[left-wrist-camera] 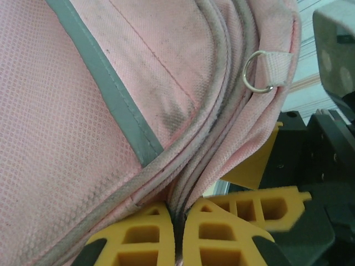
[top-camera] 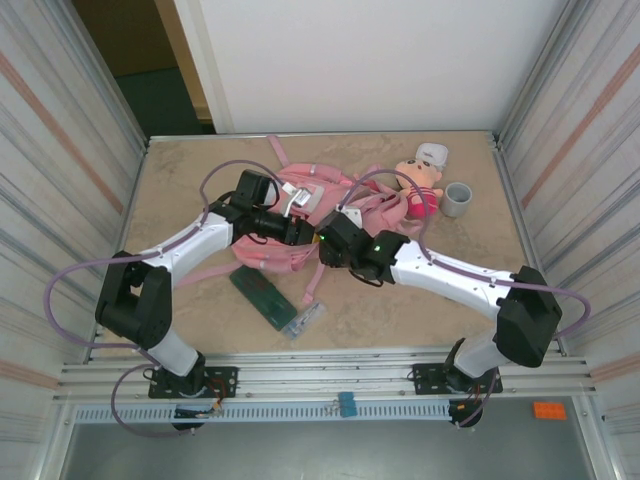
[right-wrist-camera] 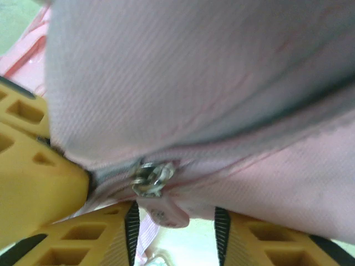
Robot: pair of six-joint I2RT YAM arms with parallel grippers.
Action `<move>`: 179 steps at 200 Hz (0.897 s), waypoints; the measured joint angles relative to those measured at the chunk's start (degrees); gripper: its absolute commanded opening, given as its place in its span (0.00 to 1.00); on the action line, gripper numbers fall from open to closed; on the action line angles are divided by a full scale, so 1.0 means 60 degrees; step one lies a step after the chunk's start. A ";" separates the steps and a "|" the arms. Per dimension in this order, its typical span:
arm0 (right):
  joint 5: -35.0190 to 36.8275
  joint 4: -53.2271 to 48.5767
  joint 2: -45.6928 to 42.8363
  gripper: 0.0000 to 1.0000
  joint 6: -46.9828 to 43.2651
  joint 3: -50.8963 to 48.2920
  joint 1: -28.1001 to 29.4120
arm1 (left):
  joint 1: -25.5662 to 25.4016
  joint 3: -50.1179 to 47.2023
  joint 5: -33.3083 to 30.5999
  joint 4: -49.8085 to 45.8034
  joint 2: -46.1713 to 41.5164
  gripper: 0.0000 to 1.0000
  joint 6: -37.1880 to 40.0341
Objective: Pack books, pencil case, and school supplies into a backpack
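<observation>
Backpack (top-camera: 272, 256) at centre of worktop (top-camera: 175, 190), long axis 8-to-2 o'clock, straps toward 12. Left gripper (left-wrist-camera: 178, 216) clenched on its fabric; right gripper (right-wrist-camera: 175, 224) parted around the zip pull (right-wrist-camera: 150, 180). Pencil case (top-camera: 262, 297) at 6, lying 10-to-4. Beige stone-patterned surface; ribbed metal walls (top-camera: 60, 120).

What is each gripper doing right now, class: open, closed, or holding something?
Left gripper: closed on a fold of the backpack.
Right gripper: open around the zip pull, not pinching it.
</observation>
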 measured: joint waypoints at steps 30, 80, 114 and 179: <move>0.0058 -0.0106 -0.0022 0.08 -0.0306 0.0000 -0.0186 | -0.0004 0.0047 -0.0040 -0.0033 0.0011 0.00 0.0106; -0.0262 -0.0474 -0.0568 0.00 -0.0710 -0.0015 -0.0430 | -0.0007 0.0168 -0.0233 -0.0455 0.0033 0.00 0.0568; -0.1373 -0.0634 -0.1169 0.00 -0.1184 -0.0211 -0.1042 | -0.0025 0.0335 -0.0506 -0.0969 0.0036 0.00 0.1180; -0.3442 -0.0973 -0.1617 0.00 -0.2127 -0.0484 -0.2116 | 0.0040 0.0382 -0.0721 -0.1643 0.0033 0.00 0.2007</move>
